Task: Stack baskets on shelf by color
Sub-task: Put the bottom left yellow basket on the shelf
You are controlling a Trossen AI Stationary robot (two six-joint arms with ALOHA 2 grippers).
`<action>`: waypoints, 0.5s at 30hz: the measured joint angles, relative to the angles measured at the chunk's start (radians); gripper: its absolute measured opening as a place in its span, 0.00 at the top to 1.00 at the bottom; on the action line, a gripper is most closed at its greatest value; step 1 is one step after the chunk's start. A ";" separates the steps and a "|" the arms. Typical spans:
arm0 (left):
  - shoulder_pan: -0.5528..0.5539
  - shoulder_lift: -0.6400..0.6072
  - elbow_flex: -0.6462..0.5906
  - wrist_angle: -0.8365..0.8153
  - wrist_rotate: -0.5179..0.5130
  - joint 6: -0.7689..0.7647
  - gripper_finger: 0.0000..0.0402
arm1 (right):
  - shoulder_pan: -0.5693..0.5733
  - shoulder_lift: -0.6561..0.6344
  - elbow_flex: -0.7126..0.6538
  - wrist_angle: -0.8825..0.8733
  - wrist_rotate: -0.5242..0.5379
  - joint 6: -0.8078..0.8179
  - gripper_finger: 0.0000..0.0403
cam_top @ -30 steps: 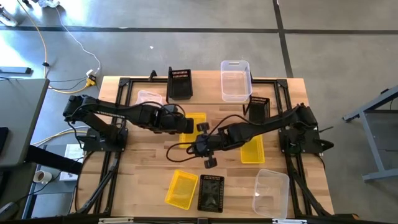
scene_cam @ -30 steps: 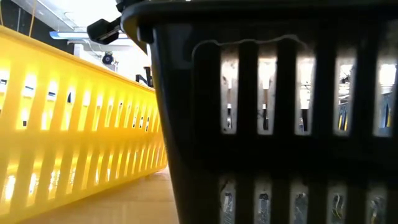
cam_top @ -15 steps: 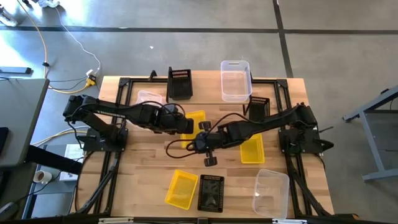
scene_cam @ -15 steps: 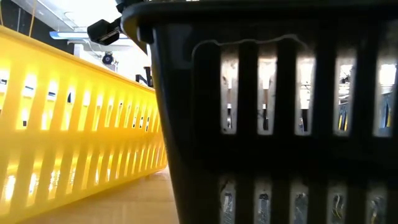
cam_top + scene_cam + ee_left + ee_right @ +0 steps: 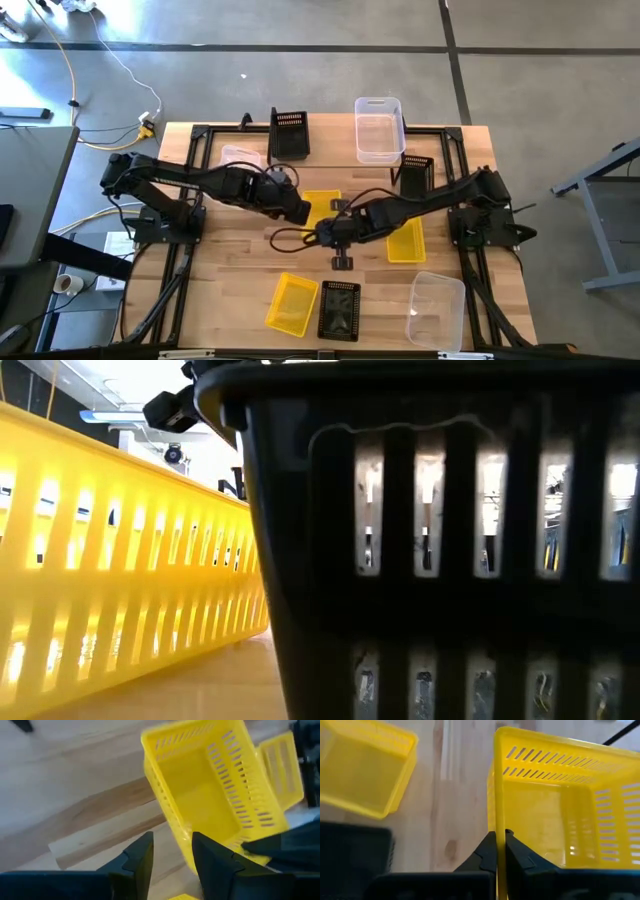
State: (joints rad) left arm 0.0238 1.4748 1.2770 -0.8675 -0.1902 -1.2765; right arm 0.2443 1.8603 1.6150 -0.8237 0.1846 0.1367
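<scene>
Pinching the yellow basket [image 5: 560, 805] wall, right claw [image 5: 500, 851], left claw [image 5: 172, 851] seemingly astride

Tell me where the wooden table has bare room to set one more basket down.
Widest bare wood: front left, between the black frame rail and the front yellow slotted plastic basket. A smaller gap at the back, between the black mesh basket and the clear plastic bin. Crowded: the centre, where left gripper and right gripper meet at another yellow basket.

Yellow basket [image 5: 560, 800]: slotted plastic, smooth, slight gloss. Black basket [image 5: 440, 540]: matt plastic w/ slots. Table [image 5: 75, 785]: light wood, grain visible, satin finish. Clear basket [image 5: 379, 128]: translucent plastic.
</scene>
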 joint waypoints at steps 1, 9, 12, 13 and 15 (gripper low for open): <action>0.002 -0.007 0.001 0.001 0.000 0.027 0.68 | 0.006 -0.002 0.000 -0.016 -0.004 0.015 1.00; 0.040 -0.098 0.001 -0.004 -0.003 0.217 0.71 | 0.032 -0.053 0.000 -0.035 -0.047 0.122 1.00; 0.063 -0.142 0.001 -0.003 -0.004 0.287 0.72 | 0.032 -0.085 0.000 -0.039 -0.045 0.149 1.00; 0.070 -0.157 0.001 -0.003 -0.004 0.312 0.73 | 0.031 -0.095 0.000 -0.037 -0.044 0.154 1.00; 0.083 -0.189 0.001 -0.002 -0.005 0.357 0.73 | 0.031 -0.116 0.000 -0.038 -0.032 0.154 1.00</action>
State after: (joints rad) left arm 0.1068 1.2855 1.2778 -0.8697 -0.1951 -0.9193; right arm 0.2751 1.7445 1.6150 -0.8618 0.1525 0.2912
